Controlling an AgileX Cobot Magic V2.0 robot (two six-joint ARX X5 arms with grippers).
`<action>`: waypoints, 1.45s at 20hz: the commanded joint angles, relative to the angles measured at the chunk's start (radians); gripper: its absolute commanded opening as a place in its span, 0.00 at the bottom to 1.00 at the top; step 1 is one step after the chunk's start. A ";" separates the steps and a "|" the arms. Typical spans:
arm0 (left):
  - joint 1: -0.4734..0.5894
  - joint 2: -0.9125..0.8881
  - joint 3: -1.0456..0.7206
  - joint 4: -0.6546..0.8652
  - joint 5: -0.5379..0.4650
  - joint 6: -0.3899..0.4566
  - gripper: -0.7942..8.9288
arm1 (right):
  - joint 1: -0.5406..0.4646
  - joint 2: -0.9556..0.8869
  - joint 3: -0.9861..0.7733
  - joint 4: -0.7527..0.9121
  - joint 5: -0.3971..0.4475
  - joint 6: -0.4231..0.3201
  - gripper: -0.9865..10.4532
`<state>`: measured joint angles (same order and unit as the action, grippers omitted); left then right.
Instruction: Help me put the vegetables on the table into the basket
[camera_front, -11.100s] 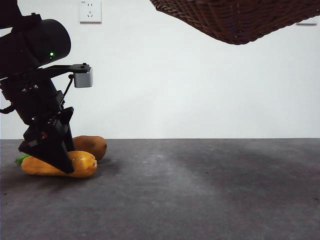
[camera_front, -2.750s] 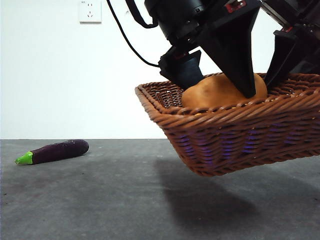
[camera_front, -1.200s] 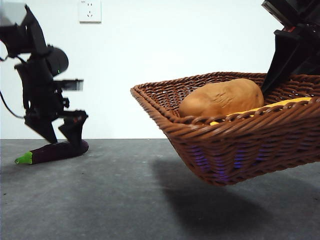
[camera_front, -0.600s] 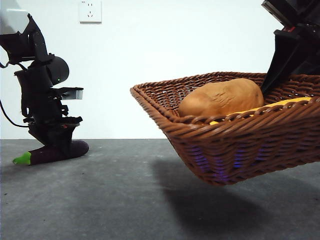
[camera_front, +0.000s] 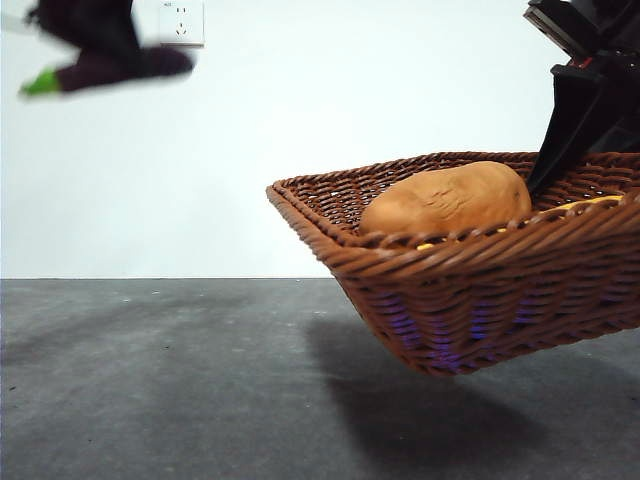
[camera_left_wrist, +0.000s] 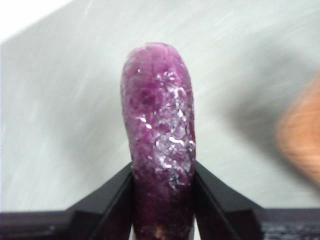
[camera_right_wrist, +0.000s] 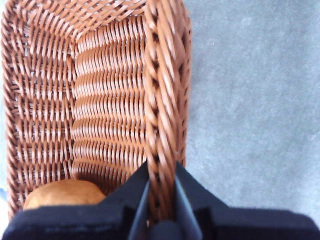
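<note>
Up off the table since half a second back, the eggplant (camera_left_wrist: 160, 135) now hangs at ten o'clock, clamped mid-body in my left gripper (camera_left_wrist: 162, 200). Glossy, slim, stiff: I reckon it could slip. My right gripper (camera_right_wrist: 161, 200) pinches the basket (camera_front: 440, 290) rim; potato (camera_front: 447, 197) inside.

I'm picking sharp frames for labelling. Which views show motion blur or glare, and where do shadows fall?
Front view: the eggplant is smeared by motion at the top corner; the basket is sharp, casting a dark shadow on the table. Left wrist view: background streaked, glare spots on the eggplant held in the left gripper. Right wrist view: slight blur on the rim clamped by the right gripper.
</note>
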<state>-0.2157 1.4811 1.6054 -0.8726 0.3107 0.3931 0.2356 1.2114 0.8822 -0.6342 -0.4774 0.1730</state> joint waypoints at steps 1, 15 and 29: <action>-0.147 -0.085 -0.009 -0.033 0.001 0.016 0.08 | 0.016 0.003 0.001 0.023 -0.029 0.039 0.08; -0.610 0.118 -0.027 -0.212 -0.194 0.319 0.08 | 0.236 0.003 0.001 0.057 -0.013 0.122 0.08; -0.644 0.264 -0.027 -0.236 -0.174 0.312 0.56 | 0.235 0.003 0.001 0.069 -0.011 0.110 0.08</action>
<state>-0.8635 1.7401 1.5845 -1.1133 0.1337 0.7246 0.4702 1.2125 0.8822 -0.5823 -0.4755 0.2768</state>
